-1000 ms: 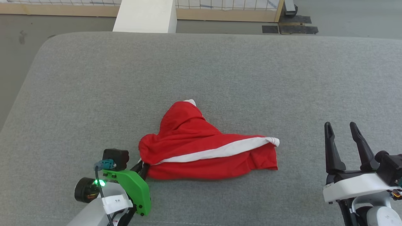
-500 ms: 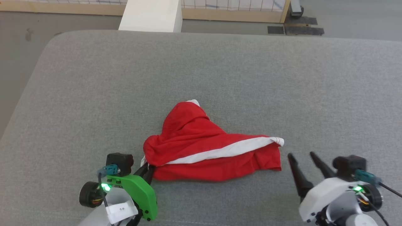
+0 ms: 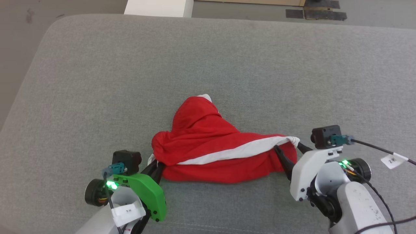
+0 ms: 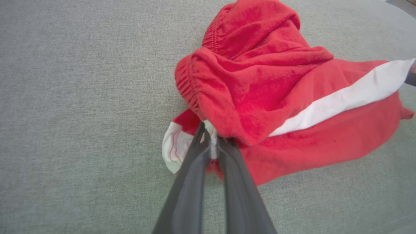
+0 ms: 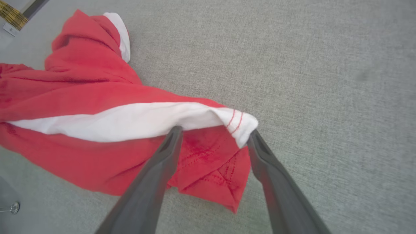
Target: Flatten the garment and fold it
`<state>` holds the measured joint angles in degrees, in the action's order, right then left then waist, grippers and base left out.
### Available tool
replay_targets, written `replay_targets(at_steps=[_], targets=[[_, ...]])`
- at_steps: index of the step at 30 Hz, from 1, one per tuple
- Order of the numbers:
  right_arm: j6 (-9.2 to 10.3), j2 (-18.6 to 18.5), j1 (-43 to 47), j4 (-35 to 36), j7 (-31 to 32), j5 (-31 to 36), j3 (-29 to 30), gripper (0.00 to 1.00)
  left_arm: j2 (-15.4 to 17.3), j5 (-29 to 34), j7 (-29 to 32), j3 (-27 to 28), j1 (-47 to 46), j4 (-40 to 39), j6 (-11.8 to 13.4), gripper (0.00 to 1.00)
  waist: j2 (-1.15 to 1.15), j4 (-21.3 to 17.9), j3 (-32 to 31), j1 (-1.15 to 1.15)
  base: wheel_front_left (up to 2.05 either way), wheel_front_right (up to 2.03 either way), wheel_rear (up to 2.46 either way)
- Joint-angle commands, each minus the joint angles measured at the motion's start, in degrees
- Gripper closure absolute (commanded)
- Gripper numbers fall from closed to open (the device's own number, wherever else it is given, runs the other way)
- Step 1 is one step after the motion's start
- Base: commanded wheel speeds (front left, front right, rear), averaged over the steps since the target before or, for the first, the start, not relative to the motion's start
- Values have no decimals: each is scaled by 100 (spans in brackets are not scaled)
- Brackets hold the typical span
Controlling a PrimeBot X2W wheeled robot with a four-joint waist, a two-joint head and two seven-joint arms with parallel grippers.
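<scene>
The grey padded surface point(image 3: 227, 65) is carrying all the work, and the garment point(image 3: 208, 143) is lying on it near my edge, a little left of the middle. It is crumpled into a heap, with one leg stretching toward my right side. The white stripe point(image 3: 234, 152) is running along the top of that leg, so the cloth is not yet lying flat. My left tool point(image 3: 156, 167) is staying closed tight on the left corner of the garment, and in the left wrist view it is pinching the white trim point(image 4: 174, 146). What is changing is my right arm: a moment ago the right tool point(image 3: 287, 147) was waiting well apart from the cloth, and now it is arriving at the right end of the leg. It is standing fully open and holding nothing. In the right wrist view its two fingers are reaching on both sides of the white hem corner point(image 5: 240, 126), one over the red cloth and the other just beside the corner. My head is also bending lower, so the picture is shifting, not the garment. I am judging that closing here is giving me both ends, and then pulling them apart is flattening the cloth; the folding is not yet beginning.
</scene>
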<state>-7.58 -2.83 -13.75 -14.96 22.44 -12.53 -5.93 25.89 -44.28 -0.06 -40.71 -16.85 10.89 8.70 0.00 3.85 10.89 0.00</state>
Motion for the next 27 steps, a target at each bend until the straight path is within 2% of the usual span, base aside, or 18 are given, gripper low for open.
replay_targets(at_steps=[1,3,4,15,21,27], targets=[[9,-5,-117,-49,2,73,-18,44,-11,56,12,-8,-83,0,-1,100,0,35,19,0,0,0,0],[9,-5,-175,-98,-32,104,-39,97,-24,54,6,-17,-95,10,-9,100,0,52,13,0,0,0,0],[9,-5,-190,-113,-65,105,-40,100,-28,51,1,-21,-95,16,-10,100,0,56,4,0,0,0,0],[9,-5,-319,92,-369,262,17,100,81,56,-59,-10,-133,-89,-73,100,0,-58,-170,0,0,0,0],[9,-5,-658,306,-273,367,76,100,243,-119,79,163,-519,-424,-343,100,0,-94,-185,0,0,0,0],[9,-208,-1595,451,50,343,-42,100,453,-278,609,456,-1612,-747,-628,100,0,-195,159,0,0,0,0]])
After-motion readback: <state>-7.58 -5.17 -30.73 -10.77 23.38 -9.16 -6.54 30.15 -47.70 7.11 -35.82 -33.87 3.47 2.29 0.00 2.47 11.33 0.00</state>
